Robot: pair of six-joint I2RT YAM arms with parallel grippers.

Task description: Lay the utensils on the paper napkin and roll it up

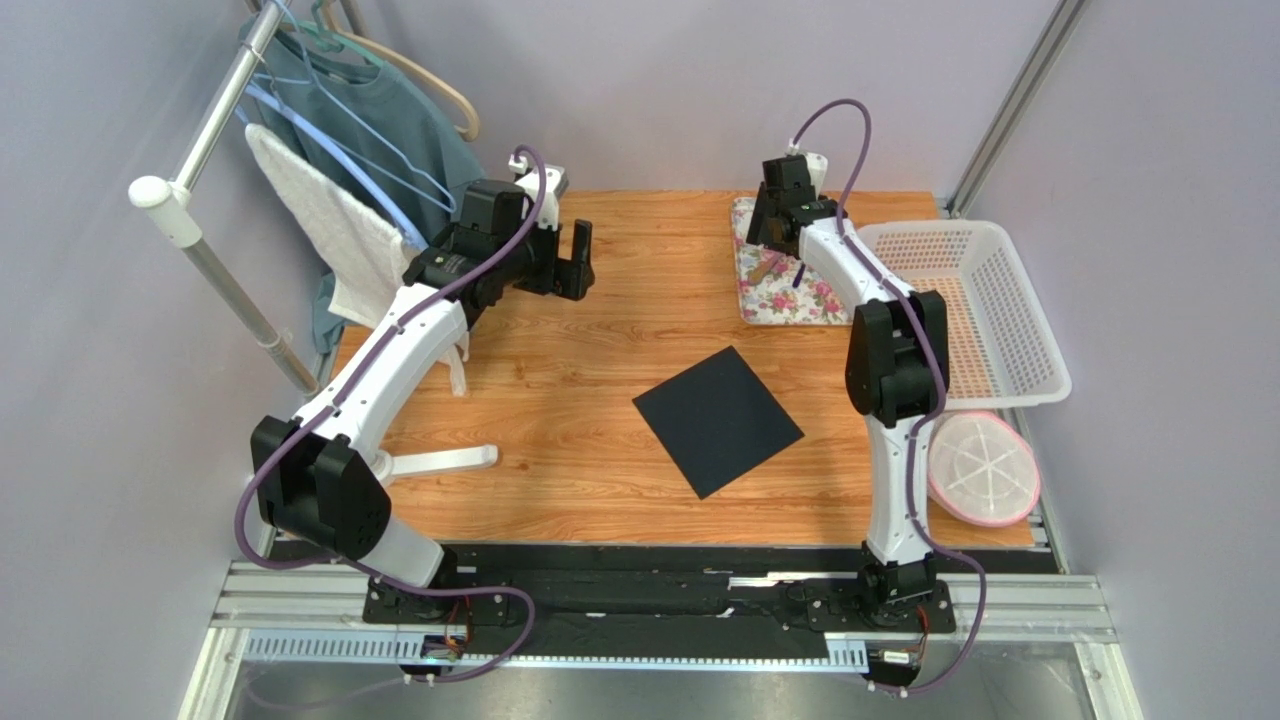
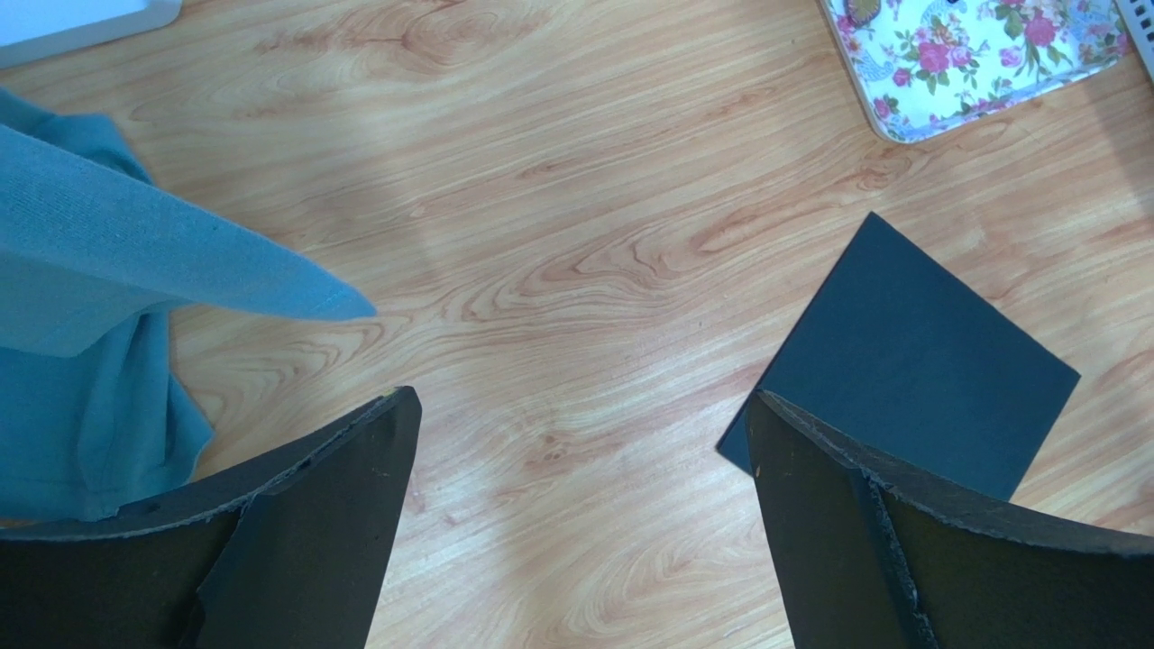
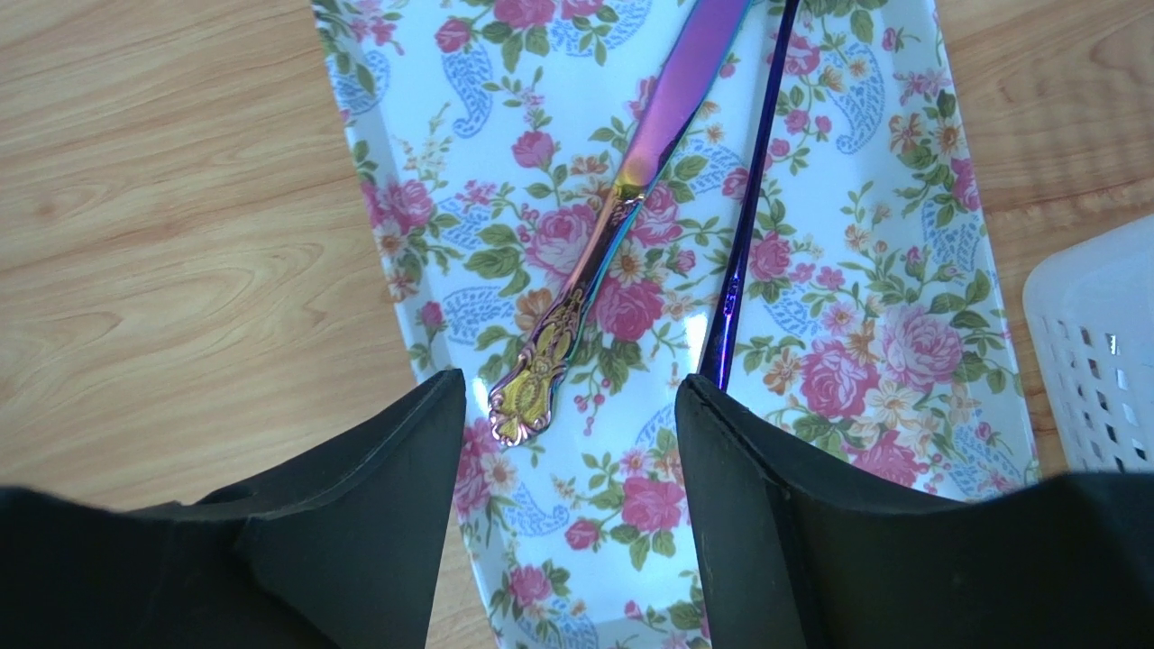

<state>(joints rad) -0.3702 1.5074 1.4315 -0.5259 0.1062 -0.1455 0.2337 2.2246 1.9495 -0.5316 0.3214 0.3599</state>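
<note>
My right jaws stand partly open and grip nothing. They straddle the ornate gold end of 1 iridescent purple utensil on the floral mat. The 2nd utensil, slim and dark, lies just beside the finger nearer the white basket. If I close here I may pinch only the handle's tip, so the glossy piece could pivot or slip out, or that finger could knock the 2nd askew. My left jaws hang wide over bare counter. The black napkin lies near them, apart from the mat and carrying nothing.
</note>
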